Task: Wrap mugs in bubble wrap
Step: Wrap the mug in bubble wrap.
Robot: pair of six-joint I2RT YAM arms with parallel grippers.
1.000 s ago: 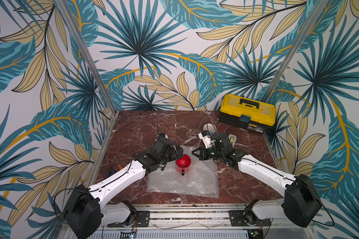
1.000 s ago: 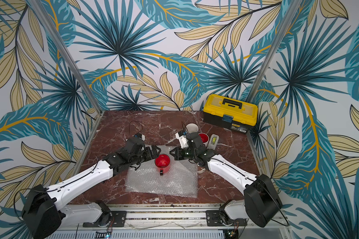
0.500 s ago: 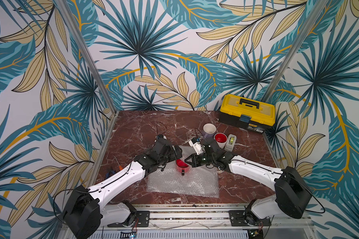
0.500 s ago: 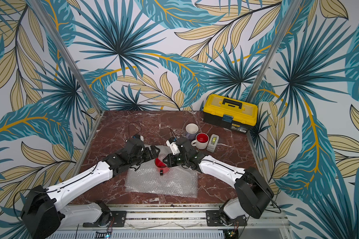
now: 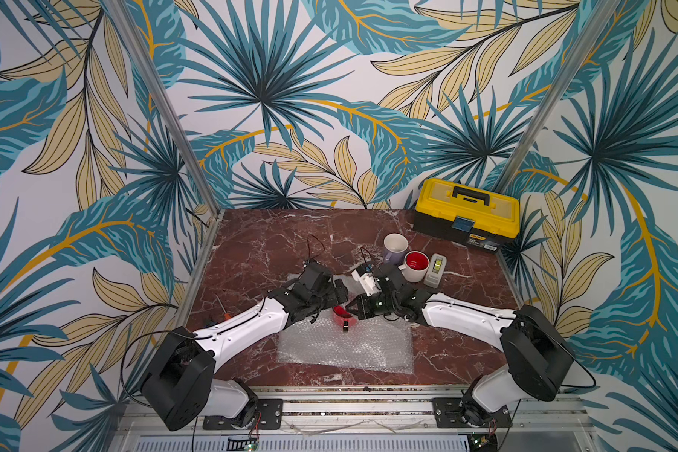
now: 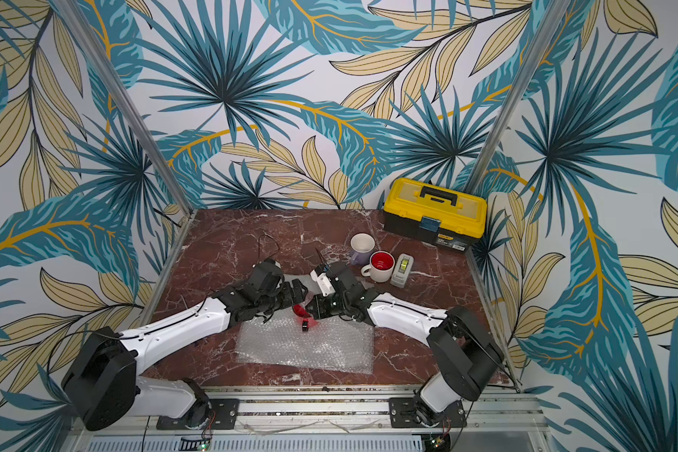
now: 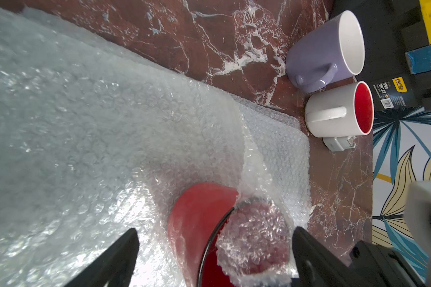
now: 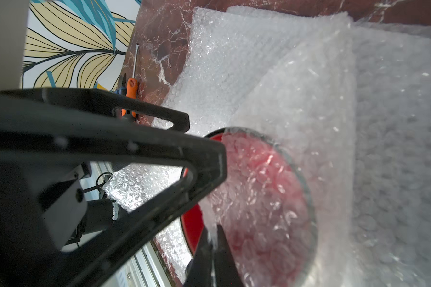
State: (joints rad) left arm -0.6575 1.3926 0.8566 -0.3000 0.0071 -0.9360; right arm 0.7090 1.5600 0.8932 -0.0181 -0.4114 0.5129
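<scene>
1. The red mug [image 7: 197, 223] stands on the bubble wrap [image 5: 349, 348], near the middle of the sheet. One corner of the wrap is lifted and lies over the mouth of the mug.
2. The right pincer [image 8: 210, 238] has its fingers together on the edge of this lifted corner.
3. The left pincer [image 7: 212, 258] has its fingers wide apart, one on each side of the red mug, and it holds nothing.
4. I judge that the wrapping of this mug has only begun: most of its wall is bare, and most of the sheet lies flat.
5. The lavender mug [image 5: 395, 247] and the white mug [image 5: 415, 267] with red inside stand unwrapped beyond the sheet, touching or almost touching. A grey tape dispenser [image 5: 436, 269] stands just beside the white one.
6. The tabletop [image 5: 259, 242] is dark red marble with white veins. A yellow toolbox [image 5: 466, 213] sits in the far corner, and a screwdriver [image 8: 131, 92] with an orange handle lies near the edge.
7. The walls [image 5: 329, 98] around carry a pattern of large blue and beige leaves.
</scene>
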